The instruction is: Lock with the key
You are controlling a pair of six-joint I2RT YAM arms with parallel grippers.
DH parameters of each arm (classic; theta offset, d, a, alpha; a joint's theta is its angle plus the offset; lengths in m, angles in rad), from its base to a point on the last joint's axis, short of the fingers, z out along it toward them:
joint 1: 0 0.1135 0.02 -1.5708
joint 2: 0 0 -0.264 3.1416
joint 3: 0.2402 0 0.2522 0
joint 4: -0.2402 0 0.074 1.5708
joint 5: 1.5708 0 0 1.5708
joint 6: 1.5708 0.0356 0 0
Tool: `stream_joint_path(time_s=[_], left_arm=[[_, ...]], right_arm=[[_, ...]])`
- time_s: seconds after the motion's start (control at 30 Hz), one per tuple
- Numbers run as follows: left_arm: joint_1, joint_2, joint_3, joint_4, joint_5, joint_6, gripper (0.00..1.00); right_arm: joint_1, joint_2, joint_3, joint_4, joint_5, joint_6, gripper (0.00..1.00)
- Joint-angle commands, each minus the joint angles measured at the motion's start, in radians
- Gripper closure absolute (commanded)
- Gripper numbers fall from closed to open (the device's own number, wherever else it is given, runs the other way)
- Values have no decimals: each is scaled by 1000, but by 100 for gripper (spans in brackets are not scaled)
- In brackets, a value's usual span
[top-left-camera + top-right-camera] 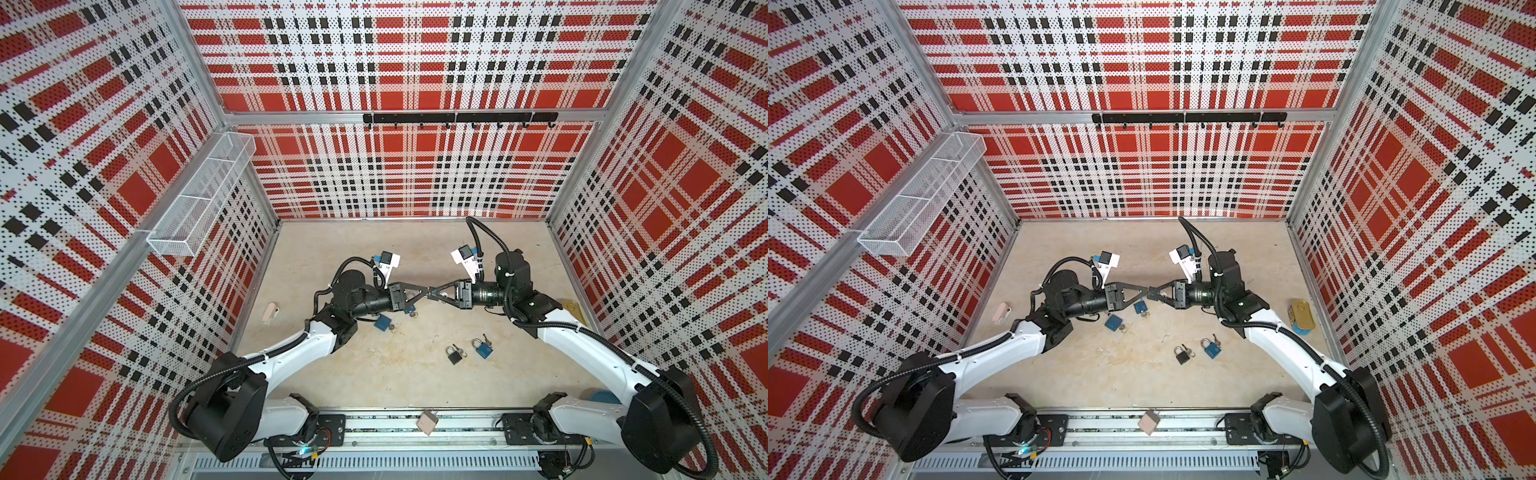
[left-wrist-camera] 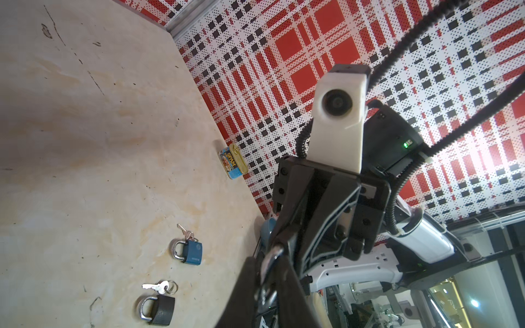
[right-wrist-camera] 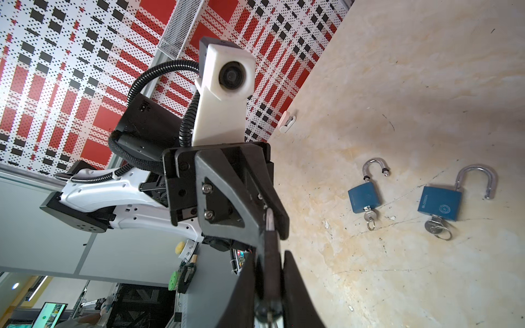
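rightward, spam tin (image 1: 1300,315); nearer, black padlock (image 1: 1182,357).

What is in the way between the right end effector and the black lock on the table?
Nothing visible. The black lock lies on the table nearer the front than the right end effector, with only keys and a blue lock beside it.

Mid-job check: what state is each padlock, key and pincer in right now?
Right pincer: shut on a dark item; padlock or key unclear.
Left pincer: around the dark item's metal end; gripping or loose, cannot tell.
Large blue padlock: shackle open, key inserted.
Small blue padlock: shackle open, key inserted.
Third blue padlock: shackle closed, keys beside it.
Black padlock: shackle closed, keys beside it.
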Motion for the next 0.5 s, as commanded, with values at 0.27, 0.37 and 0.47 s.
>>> stream_joint_path(time_s=[0.27, 0.37, 0.47], left_arm=[[-9, 14, -25, 81, 74, -60, 100], [3, 3, -36, 78, 60, -56, 100], [20, -19, -41, 52, 49, -38, 100]], right_arm=[[26, -26, 58, 105, -13, -50, 100], [27, -21, 53, 107, -13, -51, 97], [25, -24, 40, 116, -9, -45, 76]])
